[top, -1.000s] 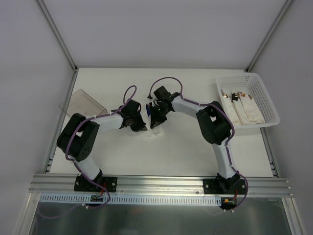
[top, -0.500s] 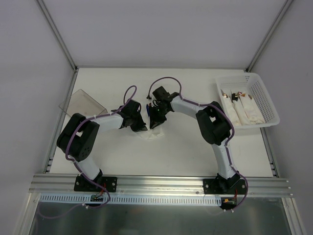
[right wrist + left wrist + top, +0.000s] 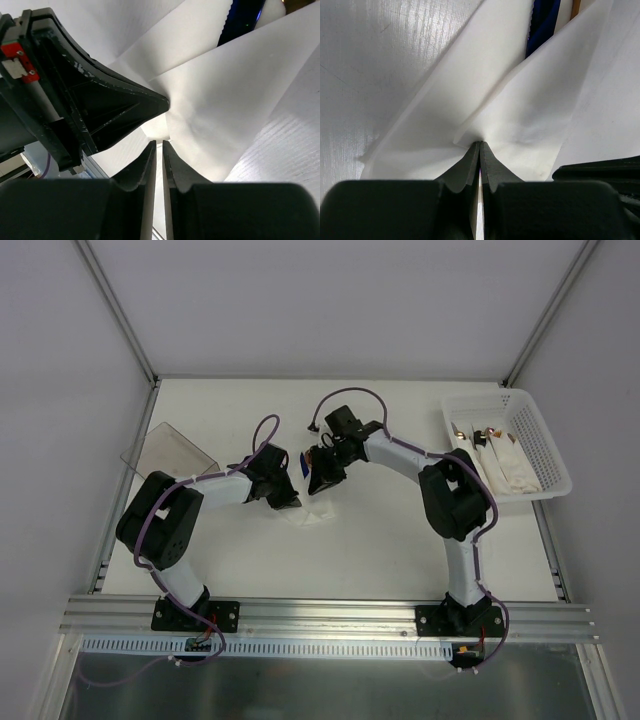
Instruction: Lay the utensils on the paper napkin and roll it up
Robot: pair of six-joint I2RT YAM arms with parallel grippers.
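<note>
Both arms reach from the near edge of the white table [image 3: 380, 550] towards its middle. The left arm [image 3: 165, 525] folds at a raised elbow and stretches rightward. Its left claw [image 3: 480, 144] has the jaws pressed fully together on a fold of the thin white paper napkin [image 3: 520, 115]. The right arm [image 3: 455, 500] arches up and back leftward. Its right claw [image 3: 159, 142] sits almost tip to tip with the other, jaws a bare slit apart, raised a little above the sheet and holding nothing.

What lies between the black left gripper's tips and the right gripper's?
A fold of the thin white paper napkin; the right wrist view shows it.
</note>
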